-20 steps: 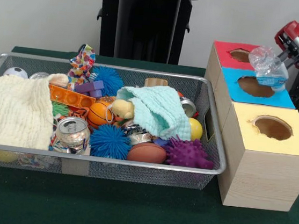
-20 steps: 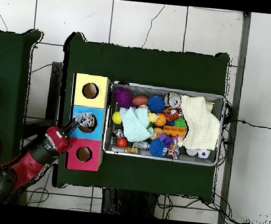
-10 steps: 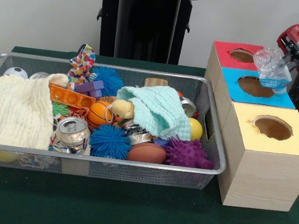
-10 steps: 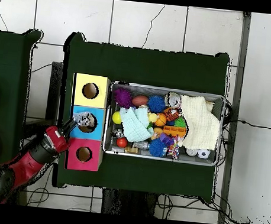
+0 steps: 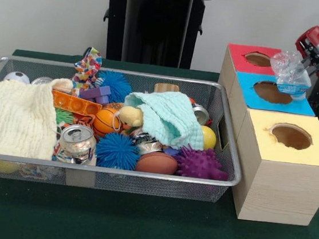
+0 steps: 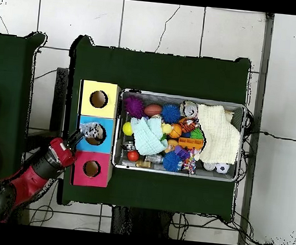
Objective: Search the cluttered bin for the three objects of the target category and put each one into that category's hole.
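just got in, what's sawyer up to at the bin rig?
The red arm's claw is shut on a crumpled clear plastic bottle and holds it above the blue-topped box, about over its hole. The bottle has not been dropped in yet. The wire-mesh bin beside the boxes is full of clutter: spiky balls, cans, a teal cloth and a cream cloth.
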You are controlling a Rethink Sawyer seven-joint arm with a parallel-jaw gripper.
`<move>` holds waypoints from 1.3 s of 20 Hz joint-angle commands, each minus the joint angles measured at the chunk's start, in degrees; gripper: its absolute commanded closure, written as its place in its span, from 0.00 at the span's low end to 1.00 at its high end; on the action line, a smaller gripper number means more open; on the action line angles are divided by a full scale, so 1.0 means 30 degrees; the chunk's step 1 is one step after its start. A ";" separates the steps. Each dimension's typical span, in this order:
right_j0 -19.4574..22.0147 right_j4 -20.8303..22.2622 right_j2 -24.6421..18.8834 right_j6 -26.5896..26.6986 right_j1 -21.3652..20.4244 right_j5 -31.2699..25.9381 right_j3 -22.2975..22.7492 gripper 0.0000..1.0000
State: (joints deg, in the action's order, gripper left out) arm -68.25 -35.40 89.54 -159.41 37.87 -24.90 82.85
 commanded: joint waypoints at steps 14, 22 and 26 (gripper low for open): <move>0.0095 -0.0938 -0.1859 -0.4544 0.0737 -0.1006 -0.1613 1.00; -0.0066 -0.0826 -0.2092 -0.4602 0.0739 -0.1851 -0.1308 1.00; -0.0131 -0.0869 -0.2455 -0.4633 0.0585 -0.1705 -0.1021 1.00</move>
State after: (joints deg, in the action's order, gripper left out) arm -68.85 -35.40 88.89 -159.41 37.87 -24.90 83.36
